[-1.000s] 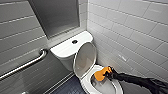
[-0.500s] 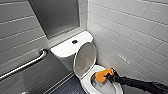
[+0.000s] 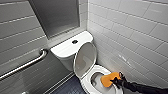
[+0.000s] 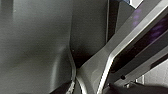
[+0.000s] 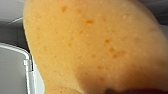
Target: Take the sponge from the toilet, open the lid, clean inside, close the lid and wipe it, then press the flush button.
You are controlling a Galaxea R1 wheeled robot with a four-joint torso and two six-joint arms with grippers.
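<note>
The white toilet (image 3: 86, 79) stands in the corner with its oval lid (image 3: 85, 61) raised against the tank. My right gripper (image 3: 115, 81) comes in from the lower right, shut on the orange sponge (image 3: 109, 79). It holds the sponge inside the bowl, against the right inner side. In the right wrist view the sponge (image 5: 95, 45) looms very close. The small dark flush button (image 3: 74, 41) sits in the middle of the tank top. My left gripper is open.
A tiled wall (image 3: 130, 32) runs close along the toilet's right side. On the grey wall at the left is a metal grab bar (image 3: 25, 65). Dark floor (image 3: 67, 87) lies left of the bowl.
The right gripper has carried the sponge a little toward the near right side of the bowl. The lid has stayed up.
</note>
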